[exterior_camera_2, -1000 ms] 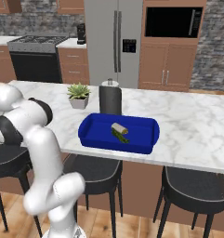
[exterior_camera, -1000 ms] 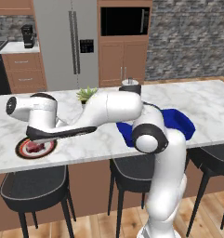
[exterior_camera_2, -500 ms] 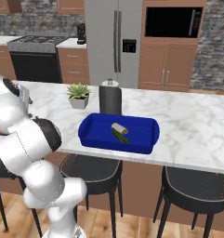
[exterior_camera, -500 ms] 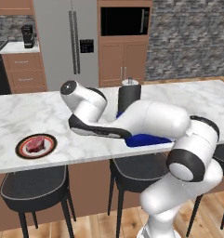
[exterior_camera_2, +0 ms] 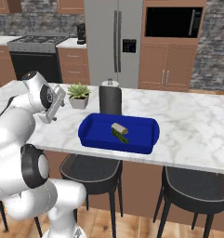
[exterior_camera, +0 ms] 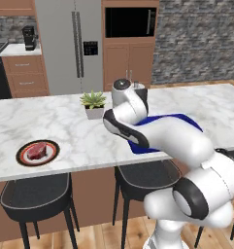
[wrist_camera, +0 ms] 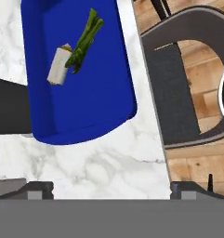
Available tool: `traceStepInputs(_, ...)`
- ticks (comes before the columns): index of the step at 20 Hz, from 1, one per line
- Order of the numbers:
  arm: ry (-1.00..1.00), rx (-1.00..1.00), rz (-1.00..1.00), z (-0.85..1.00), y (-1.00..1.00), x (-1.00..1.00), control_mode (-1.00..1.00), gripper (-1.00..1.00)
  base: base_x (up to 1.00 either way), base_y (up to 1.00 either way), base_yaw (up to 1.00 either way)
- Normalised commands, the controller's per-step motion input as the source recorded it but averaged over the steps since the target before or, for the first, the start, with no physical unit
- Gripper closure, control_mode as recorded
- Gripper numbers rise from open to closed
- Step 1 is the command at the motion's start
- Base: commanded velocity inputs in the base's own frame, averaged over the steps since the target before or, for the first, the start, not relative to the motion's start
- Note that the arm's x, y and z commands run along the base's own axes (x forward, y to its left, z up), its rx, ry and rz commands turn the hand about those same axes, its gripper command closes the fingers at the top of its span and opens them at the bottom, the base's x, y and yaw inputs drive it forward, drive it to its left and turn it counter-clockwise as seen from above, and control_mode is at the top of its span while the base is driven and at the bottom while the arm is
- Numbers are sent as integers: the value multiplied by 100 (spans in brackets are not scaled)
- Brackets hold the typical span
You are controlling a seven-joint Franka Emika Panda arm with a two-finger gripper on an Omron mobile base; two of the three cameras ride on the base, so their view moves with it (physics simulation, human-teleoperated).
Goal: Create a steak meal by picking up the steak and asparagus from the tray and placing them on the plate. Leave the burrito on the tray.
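Steak plated; asparagus pick-up in hand.

The steak (exterior_camera: 36, 150) is seen on the plate (exterior_camera: 22, 158). The asparagus (wrist_camera: 84, 41) is held in the tray (wrist_camera: 99, 100), at 6 o'clock of the burrito (wrist_camera: 58, 68), touching it. The gripper (wrist_camera: 111, 189) is spread, empty, short of the tray; a descent onto the stalks alone is called for.

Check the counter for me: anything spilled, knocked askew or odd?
Nothing stands out. The red-pink steak sits centred on the round black-rimmed plate; the green asparagus stalks and pale burrito roll lie side by side inside the deep-blue tray.
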Motion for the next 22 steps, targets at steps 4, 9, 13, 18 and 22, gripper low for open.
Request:
traceStepInputs(4,10,22,-47,1,-100,21,-100,-100,0,0,0)
traceStepInputs(9,12,19,-45,0,-100,18,-100,-100,0,0,0)
traceStepInputs(13,3,17,-36,-1,-76,8,-100,-100,0,0,0)
traceStepInputs(18,0,6,-25,-22,-32,6,-100,-100,0,0,0)
traceStepInputs(22,0,0,-29,-38,-34,14,-100,-100,0,0,0)
